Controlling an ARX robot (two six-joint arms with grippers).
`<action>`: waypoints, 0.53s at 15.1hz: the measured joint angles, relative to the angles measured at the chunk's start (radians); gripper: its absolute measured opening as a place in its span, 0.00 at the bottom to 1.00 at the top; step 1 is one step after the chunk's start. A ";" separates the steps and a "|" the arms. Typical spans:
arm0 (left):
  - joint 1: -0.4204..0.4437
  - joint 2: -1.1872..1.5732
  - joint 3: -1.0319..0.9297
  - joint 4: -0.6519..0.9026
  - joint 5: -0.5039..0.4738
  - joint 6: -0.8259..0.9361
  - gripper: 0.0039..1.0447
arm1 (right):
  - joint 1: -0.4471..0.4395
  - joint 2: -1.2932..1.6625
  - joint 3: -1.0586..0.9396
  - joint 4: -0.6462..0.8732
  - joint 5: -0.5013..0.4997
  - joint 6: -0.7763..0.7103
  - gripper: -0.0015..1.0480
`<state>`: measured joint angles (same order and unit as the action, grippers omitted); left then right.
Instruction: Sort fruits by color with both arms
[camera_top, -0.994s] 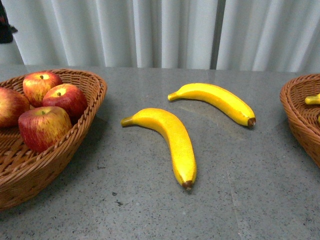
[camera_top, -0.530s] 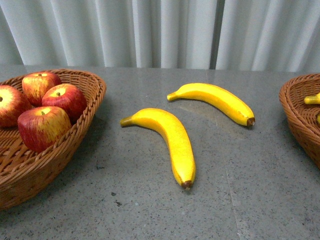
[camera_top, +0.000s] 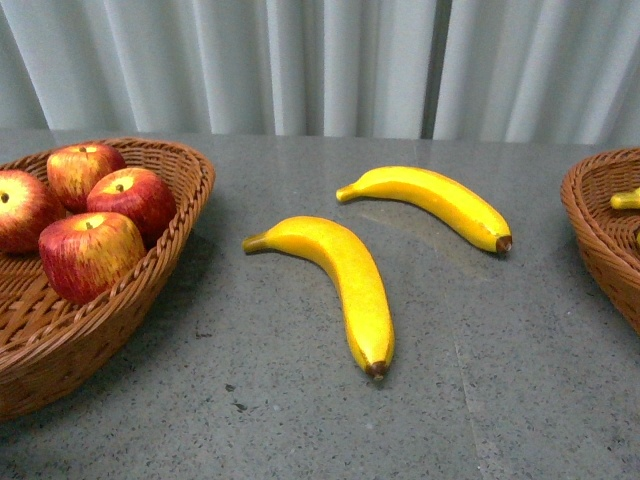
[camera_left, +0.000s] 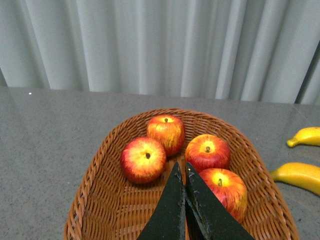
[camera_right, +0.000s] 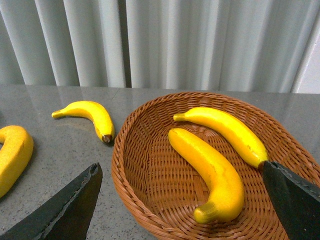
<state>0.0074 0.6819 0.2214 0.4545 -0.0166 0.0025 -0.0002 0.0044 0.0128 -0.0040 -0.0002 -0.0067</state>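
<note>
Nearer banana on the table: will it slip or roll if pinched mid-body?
The nearer banana looks rigid and glossy, so it probably won't flex but may slip. Lying flat on the table, its curve should resist rolling.

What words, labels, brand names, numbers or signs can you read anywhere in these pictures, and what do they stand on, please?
There is no readable text in any view.
The apples, the bananas, the apple basket, the banana basket, the grey table and the white curtain carry no label, brand, number or sign.
</note>
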 joint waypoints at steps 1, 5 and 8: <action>-0.006 -0.044 -0.037 -0.002 0.016 0.000 0.01 | 0.000 0.000 0.000 0.000 0.000 0.000 0.94; -0.010 -0.155 -0.116 -0.039 0.016 0.000 0.01 | 0.000 0.000 0.000 0.000 0.000 0.000 0.94; -0.010 -0.238 -0.153 -0.087 0.017 0.000 0.01 | 0.000 0.000 0.000 0.000 0.000 0.000 0.94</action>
<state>-0.0029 0.4435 0.0685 0.3679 0.0002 0.0029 -0.0002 0.0044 0.0128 -0.0040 -0.0002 -0.0067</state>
